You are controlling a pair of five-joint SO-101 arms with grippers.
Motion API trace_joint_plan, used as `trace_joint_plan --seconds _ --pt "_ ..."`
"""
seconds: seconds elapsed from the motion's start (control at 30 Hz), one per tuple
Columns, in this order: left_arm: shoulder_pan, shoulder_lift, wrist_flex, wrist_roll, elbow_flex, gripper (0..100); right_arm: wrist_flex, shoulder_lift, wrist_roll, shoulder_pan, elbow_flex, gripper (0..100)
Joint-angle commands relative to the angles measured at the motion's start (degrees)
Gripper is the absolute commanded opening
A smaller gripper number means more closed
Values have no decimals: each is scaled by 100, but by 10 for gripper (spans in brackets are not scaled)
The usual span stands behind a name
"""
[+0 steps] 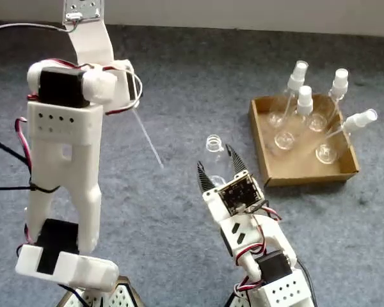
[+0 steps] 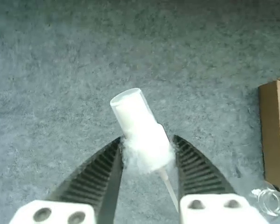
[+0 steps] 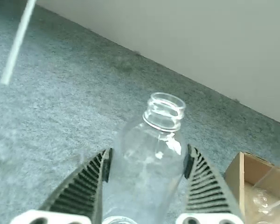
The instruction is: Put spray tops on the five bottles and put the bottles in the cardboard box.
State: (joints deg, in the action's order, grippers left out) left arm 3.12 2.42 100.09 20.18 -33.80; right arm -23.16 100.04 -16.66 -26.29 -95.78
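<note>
My left gripper (image 2: 147, 142) is shut on a white spray top (image 2: 141, 133), whose thin dip tube (image 2: 169, 185) hangs below it. In the high view that tube (image 1: 147, 137) slants down from the tall left arm (image 1: 64, 147), held above the carpet. My right gripper (image 1: 216, 160) is shut on a clear bottle (image 3: 147, 163) with an open neck (image 1: 214, 142); it stands upright between the ribbed fingers (image 3: 84, 186). The tube's lower end lies to the left of the bottle's neck, apart from it. Several bottles with spray tops stand in the cardboard box (image 1: 259, 144).
Grey carpet covers the whole work area. The cardboard box (image 3: 235, 175) sits at the right, just beyond the right gripper. A pale wall (image 3: 200, 46) runs along the carpet's far edge. Open carpet lies between the two arms.
</note>
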Motion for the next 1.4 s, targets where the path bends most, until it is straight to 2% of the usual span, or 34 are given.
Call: trace_joint_plan --seconds 0.0,0.3,0.47,0.63,0.83,0.97,1.17,1.37 --pt "171 725 -9 -826 -303 10 163 84 -123 -66 -804 84" --pt "1174 1912 -9 -1002 -286 10 119 75 -114 -321 -804 84" --pt "1270 2018 35 -976 -259 10 119 84 -114 -338 -804 84" --pt "1279 2334 35 -1002 541 10 145 84 -114 -391 -804 84" --pt "1279 3266 -35 -1002 2000 10 136 84 -114 -875 -804 84" --pt "1270 4075 -607 -1011 2782 10 127 84 -114 -919 -804 84" --pt "1244 5174 -2040 -1011 4215 11 127 84 -114 -919 -804 84" --pt "1244 5824 -4062 -1011 5657 13 127 75 -114 -910 -804 84"
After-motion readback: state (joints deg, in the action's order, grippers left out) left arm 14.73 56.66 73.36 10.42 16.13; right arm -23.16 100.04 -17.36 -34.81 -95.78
